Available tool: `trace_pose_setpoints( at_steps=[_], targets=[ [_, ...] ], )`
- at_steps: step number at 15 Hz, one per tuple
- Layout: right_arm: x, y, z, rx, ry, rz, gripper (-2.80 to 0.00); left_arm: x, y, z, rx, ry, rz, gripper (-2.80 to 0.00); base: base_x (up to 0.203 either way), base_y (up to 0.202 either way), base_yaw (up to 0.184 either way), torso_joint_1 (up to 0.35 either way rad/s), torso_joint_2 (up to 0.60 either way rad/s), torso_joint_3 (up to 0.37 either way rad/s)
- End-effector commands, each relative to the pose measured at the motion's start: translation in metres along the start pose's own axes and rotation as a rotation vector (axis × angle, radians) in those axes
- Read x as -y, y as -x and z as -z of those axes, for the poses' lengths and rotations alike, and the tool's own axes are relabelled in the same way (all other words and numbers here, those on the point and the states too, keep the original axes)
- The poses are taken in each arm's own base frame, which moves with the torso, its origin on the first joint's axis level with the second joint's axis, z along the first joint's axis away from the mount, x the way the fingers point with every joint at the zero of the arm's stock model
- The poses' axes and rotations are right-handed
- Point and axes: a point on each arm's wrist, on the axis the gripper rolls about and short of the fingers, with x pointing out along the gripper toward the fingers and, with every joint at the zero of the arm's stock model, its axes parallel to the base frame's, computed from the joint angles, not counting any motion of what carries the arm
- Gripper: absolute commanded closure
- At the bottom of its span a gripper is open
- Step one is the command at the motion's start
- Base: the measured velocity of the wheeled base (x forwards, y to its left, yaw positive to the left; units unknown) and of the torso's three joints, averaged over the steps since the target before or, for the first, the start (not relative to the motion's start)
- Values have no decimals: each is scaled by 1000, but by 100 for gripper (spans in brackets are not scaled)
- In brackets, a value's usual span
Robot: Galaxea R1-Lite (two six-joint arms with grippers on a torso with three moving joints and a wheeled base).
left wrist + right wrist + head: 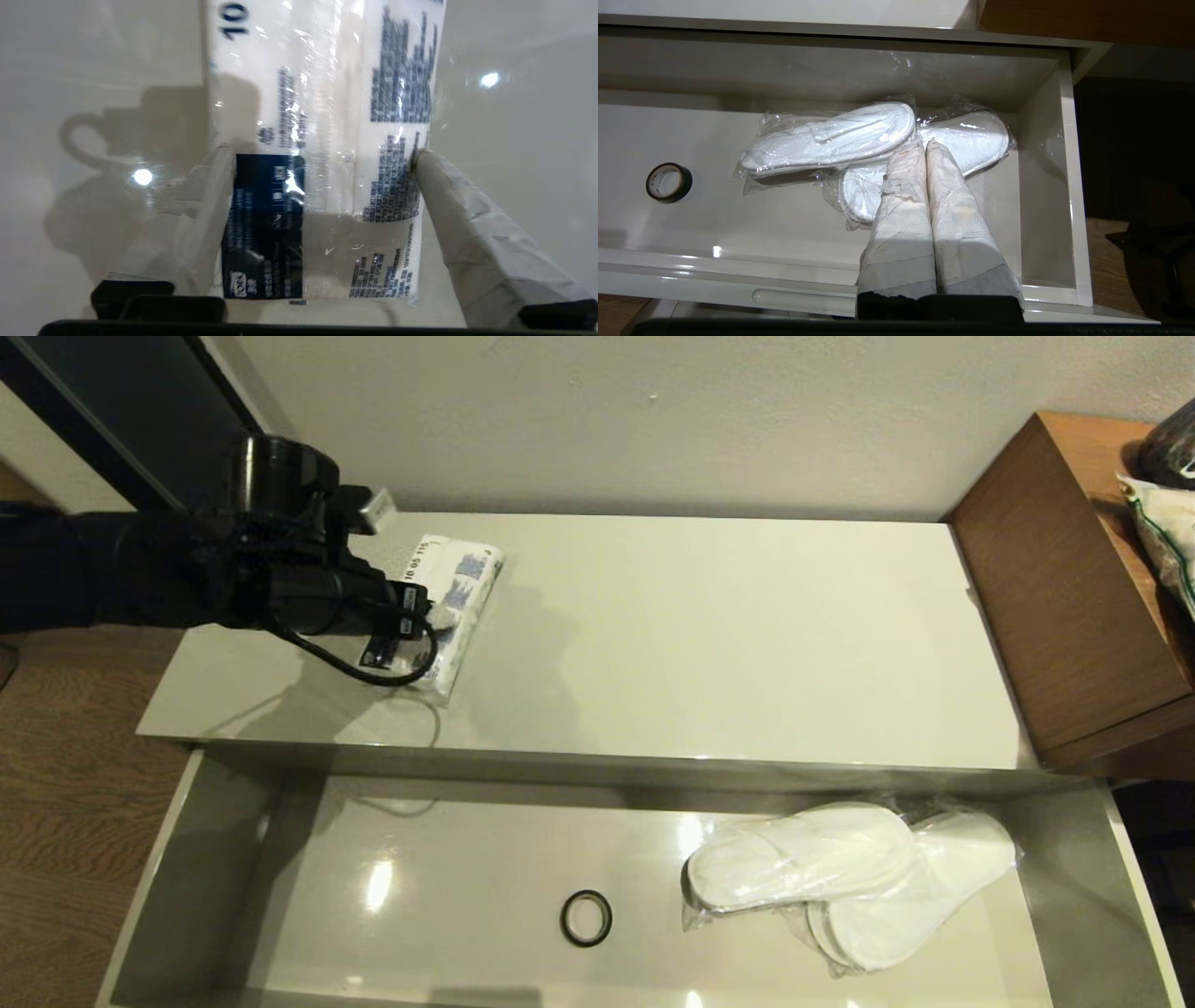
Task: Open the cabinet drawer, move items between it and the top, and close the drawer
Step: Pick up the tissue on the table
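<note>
The cabinet drawer point(280, 896) is pulled out wide, right below the top point(700, 644). In the drawer, toward the brown unit, lie the slippers point(822, 868). The tissue packet point(457, 588) lies on the top, far from the slippers. The left claw point(322, 163) is spread, one finger at each side of the packet. Next step, I think: squeeze gently and lift. The right claw point(924, 144) points toward the slippers, fingers pressed together, holding nothing.

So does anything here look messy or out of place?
Only a small black tape ring lying loose in the open drawer, left of the bagged slippers, which overlap crookedly. The tissue packet lies slightly askew on the top.
</note>
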Motion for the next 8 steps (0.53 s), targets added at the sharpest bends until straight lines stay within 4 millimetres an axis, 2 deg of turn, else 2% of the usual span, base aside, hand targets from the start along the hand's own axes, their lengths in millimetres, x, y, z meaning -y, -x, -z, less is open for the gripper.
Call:
trace_pose_setpoints(
  at_steps=[1, 5, 8],
  targets=[
    [0, 0, 0, -1, 0, 0, 0, 5, -11, 7, -32, -29, 7, -280, 0, 0, 0, 0, 0, 0],
    [0, 0, 0, -1, 0, -2, 0, 11, -28, 27, -114, -110, -36, -280, 0, 0, 0, 0, 0, 0],
    [0, 0, 0, 0, 0, 0, 0, 16, -29, 30, -122, -115, -26, -280, 0, 0, 0, 0, 0, 0]
  ],
)
